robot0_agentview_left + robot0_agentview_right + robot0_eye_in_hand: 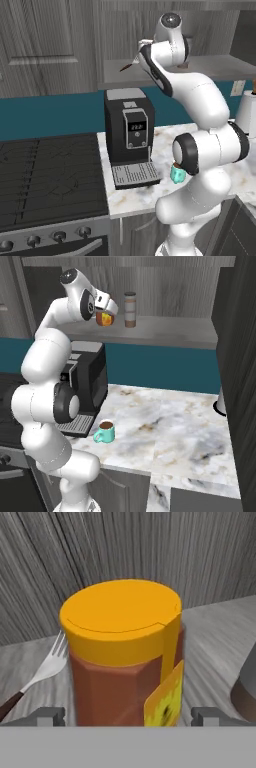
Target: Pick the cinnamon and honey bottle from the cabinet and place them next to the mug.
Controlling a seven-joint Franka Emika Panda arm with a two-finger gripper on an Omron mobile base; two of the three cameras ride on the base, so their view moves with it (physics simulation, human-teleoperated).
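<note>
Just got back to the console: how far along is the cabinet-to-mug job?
Nothing is delivered yet: the mug stands alone on the counter. In hand: the hand is at the honey bottle in the cabinet niche, fingers either side; grip unclear. The cinnamon waits on the shelf. Both placements remain.

Non-task items I can log from my station:

- Coffee machine [128, 135]: black with a small display, standing on the marble counter [185, 426], its grey drip tray toward me.
- Stove [47, 175]: dark cooktop left of the counter, with knobs along its front edge.
- Fork [37, 674]: silver tines and a dark brown handle, lying flat on the grey shelf.
- Teal backsplash [160, 368]: behind the counter.
- White appliance [247, 112]: at the counter's far right; I can't tell what it is.
</note>
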